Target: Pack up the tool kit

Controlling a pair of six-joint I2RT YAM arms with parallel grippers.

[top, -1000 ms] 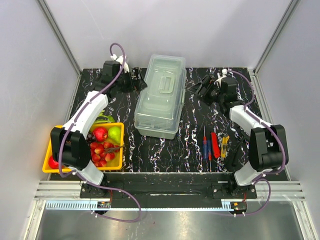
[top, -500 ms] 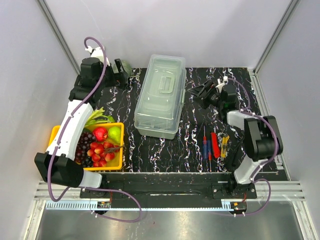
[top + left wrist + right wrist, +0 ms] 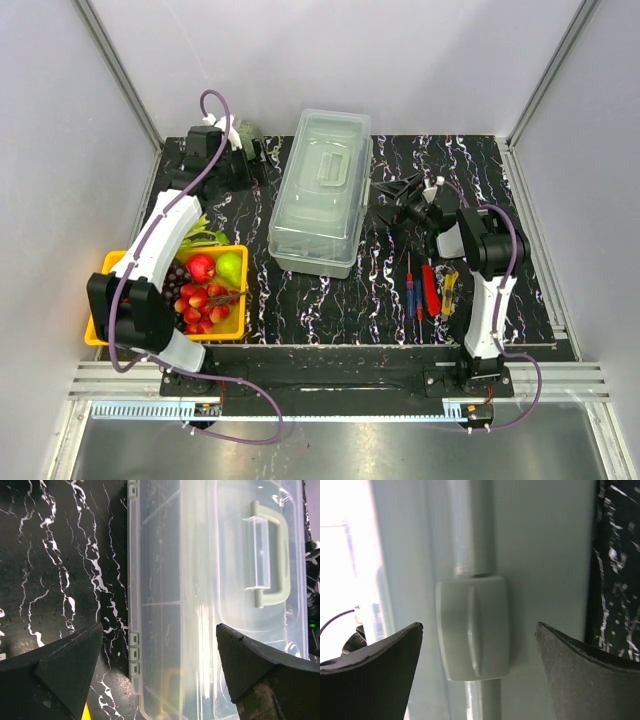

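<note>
The closed translucent grey-green toolbox (image 3: 322,190) stands in the middle of the table. My left gripper (image 3: 256,160) is open beside its left rear side. In the left wrist view the gripper (image 3: 160,675) is open and empty over the toolbox's hinged edge (image 3: 134,652), with the lid handle (image 3: 265,555) beyond. My right gripper (image 3: 386,190) is open at the toolbox's right side. In the right wrist view the gripper (image 3: 480,665) is open, with the pale latch (image 3: 475,627) between its fingers, untouched. A blue-handled screwdriver (image 3: 409,285), a red tool (image 3: 430,289) and a yellow tool (image 3: 449,290) lie on the table at the front right.
A yellow fruit tray (image 3: 243,290) with red fruit, a green pear and grapes sits at the front left. Grey walls with metal rails close in the table on three sides.
The right gripper has moved left, close up to the toolbox's right side. The left arm swung up and left, then came back down beside the toolbox's rear left.
</note>
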